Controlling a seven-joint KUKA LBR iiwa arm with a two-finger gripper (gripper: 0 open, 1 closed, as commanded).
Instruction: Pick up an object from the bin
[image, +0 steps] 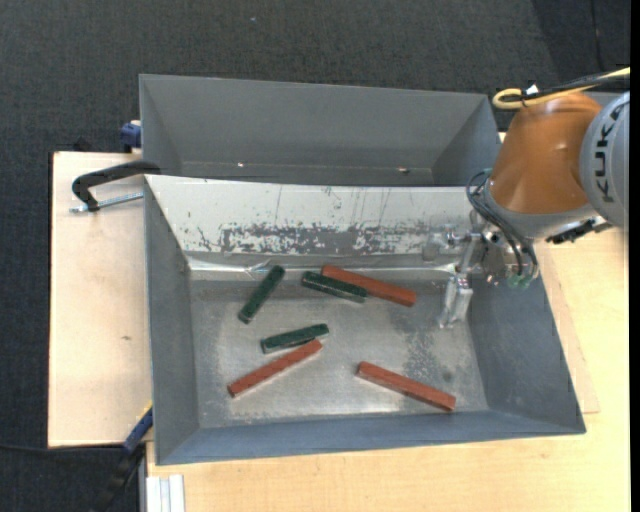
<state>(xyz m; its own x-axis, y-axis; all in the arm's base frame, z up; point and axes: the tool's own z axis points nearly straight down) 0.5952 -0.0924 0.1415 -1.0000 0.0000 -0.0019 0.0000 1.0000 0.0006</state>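
Gripper (456, 305), state unclear, by the bin (522, 350) right wall

The pincer (457, 300) hung close to the bin's right wall (530, 350), over bare floor between the upper red stick (375, 287) and the lower red stick (405, 387). A dark green stick (333, 288) touched the upper red stick, crowding its left end. The floor along the front wall (360, 440) lay open except at the lower red stick's right end.
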